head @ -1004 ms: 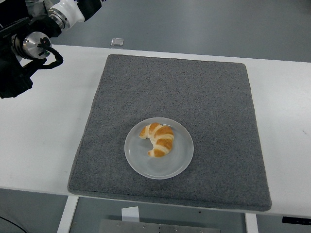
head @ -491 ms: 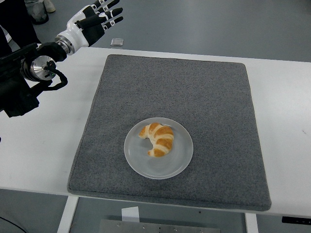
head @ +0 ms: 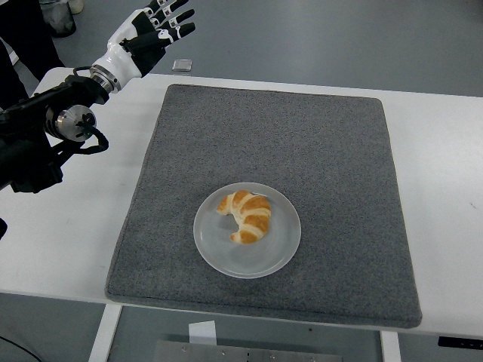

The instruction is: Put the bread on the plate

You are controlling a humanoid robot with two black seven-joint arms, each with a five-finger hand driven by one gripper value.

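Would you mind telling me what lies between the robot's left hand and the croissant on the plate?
In the head view, a strip of white table top and bare grey mat separate the left hand from the croissant, which already rests on the plate.

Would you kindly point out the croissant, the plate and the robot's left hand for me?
croissant (head: 247, 217): head view, middle of its curved body.
plate (head: 249, 262): head view, bare near part, inside the rim.
left hand (head: 151, 30): head view, palm, fingers spread, empty.

Black arm (head: 38, 143), white-black robot hand (head: 151, 30) — cabled
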